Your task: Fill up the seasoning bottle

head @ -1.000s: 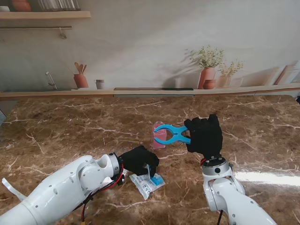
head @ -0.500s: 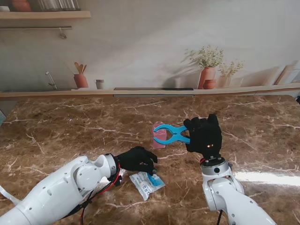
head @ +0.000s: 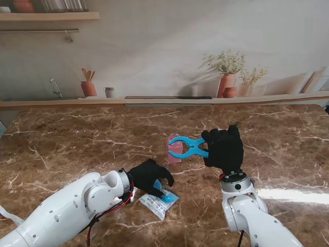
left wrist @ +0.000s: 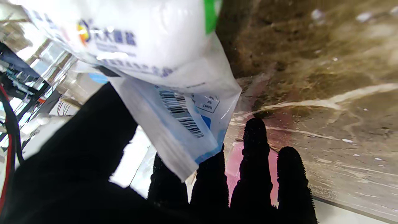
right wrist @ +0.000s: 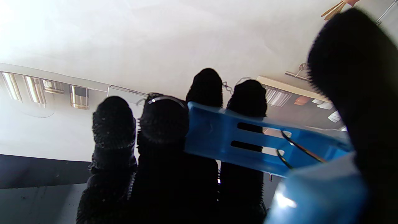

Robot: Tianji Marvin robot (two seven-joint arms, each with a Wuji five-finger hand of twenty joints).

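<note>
A white and blue seasoning packet (head: 158, 203) lies on the marble table (head: 77, 144) near me. My left hand (head: 149, 176) rests over its far blue corner, fingers spread. In the left wrist view the packet (left wrist: 174, 93) hangs between the thumb and the fingers (left wrist: 255, 168), not clearly pinched. My right hand (head: 224, 149) is shut on a blue clip (head: 187, 146), whose ring-shaped jaws sit over a small pink bottle (head: 174, 154). The right wrist view shows the clip (right wrist: 236, 140) held across my fingers (right wrist: 113, 130). The bottle's pink (left wrist: 234, 161) shows between the left fingers.
A ledge (head: 164, 101) runs along the table's far edge, against a wall printed with pots, plants and a shelf. Brown marble stretches to both sides of the hands.
My left hand has come down a little at the packet's blue corner and opened wider. The right hand, clip and bottle have not moved.
</note>
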